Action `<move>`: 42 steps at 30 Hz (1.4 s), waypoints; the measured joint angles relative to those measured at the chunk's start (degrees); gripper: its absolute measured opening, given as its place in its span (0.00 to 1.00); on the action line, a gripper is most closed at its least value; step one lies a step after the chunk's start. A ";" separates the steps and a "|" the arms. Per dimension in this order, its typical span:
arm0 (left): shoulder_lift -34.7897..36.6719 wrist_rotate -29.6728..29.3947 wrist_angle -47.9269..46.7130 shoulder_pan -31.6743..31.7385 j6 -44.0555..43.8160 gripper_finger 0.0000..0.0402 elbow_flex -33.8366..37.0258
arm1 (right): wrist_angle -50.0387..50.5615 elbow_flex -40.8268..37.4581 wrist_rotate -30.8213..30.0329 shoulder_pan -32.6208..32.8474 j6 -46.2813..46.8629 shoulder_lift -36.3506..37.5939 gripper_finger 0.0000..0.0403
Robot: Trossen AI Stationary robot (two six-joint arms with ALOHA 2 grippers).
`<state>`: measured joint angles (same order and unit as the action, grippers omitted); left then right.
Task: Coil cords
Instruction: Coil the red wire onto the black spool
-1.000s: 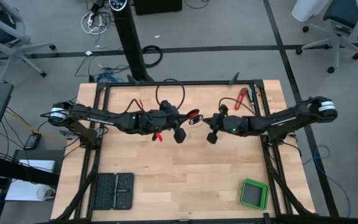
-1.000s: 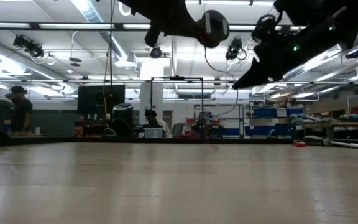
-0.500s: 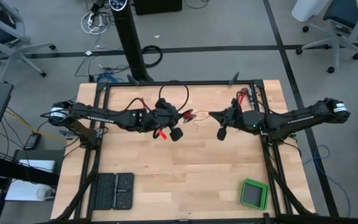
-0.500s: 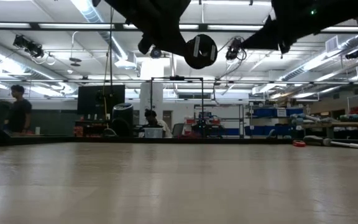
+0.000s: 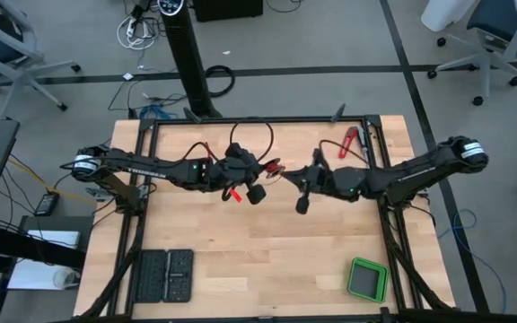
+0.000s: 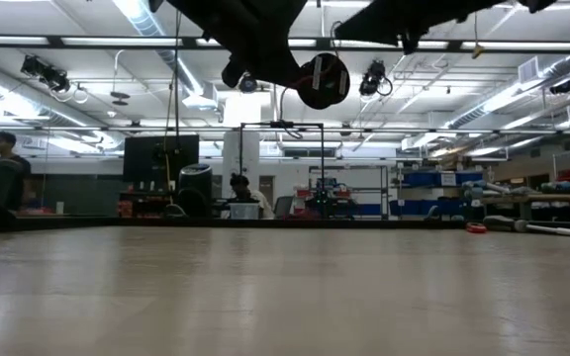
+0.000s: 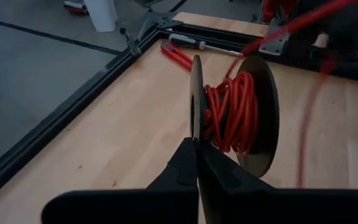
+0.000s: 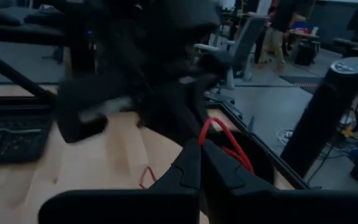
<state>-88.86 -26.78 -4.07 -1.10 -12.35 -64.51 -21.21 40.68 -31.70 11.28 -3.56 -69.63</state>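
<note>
The cord is a thin red wire, mostly wound on a small dark spool (image 7: 232, 118) with two disc flanges. My left gripper (image 7: 196, 155) is shut on the spool above the table's middle (image 5: 260, 170). A free strand (image 7: 291, 25) runs from the spool toward my right gripper (image 5: 293, 176). That gripper sits close beside the spool and is shut on the red wire (image 8: 207, 127). Both are held well above the tabletop. My left gripper pinches the rim of the spool's near flange (image 7: 196, 124) between its two fingers. The spool is lifted clear of the table with its discs on edge. My right gripper pinches the red wire (image 8: 202, 138) at its fingertips. A slack loop (image 8: 232, 149) curves away beyond the fingers, clear of the table.
A red-handled tool (image 5: 350, 142) lies at the far right of the table. A black cable loop (image 5: 245, 135) on my left arm arches above the far middle. A green box (image 5: 366, 280) sits at the near right, and two dark trays (image 5: 164, 274) sit at the near left.
My right gripper has gone toward the table's right edge, away from the spool, then come back toward the left until it is close beside the spool. The left gripper has shifted only slightly and still holds the spool.
</note>
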 joint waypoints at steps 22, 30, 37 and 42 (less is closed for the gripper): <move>-0.02 2.44 4.34 0.04 -6.30 0.00 0.00 | 4.79 6.21 -7.62 0.30 -5.44 -15.00 0.00; -0.02 3.11 4.23 0.02 -6.37 0.00 0.02 | 15.06 6.31 -13.25 0.73 -5.10 -14.16 0.04; 0.11 5.20 4.22 -0.04 -6.52 0.00 0.02 | 26.97 6.12 -19.80 0.61 -1.56 -12.34 0.09; 0.11 5.19 3.96 -0.02 -6.11 0.00 0.02 | 32.13 6.11 -15.72 0.42 4.67 -9.34 0.11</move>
<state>-88.75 -21.59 -0.12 -1.13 -18.46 -64.49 10.92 46.79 -47.42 11.70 1.11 -78.98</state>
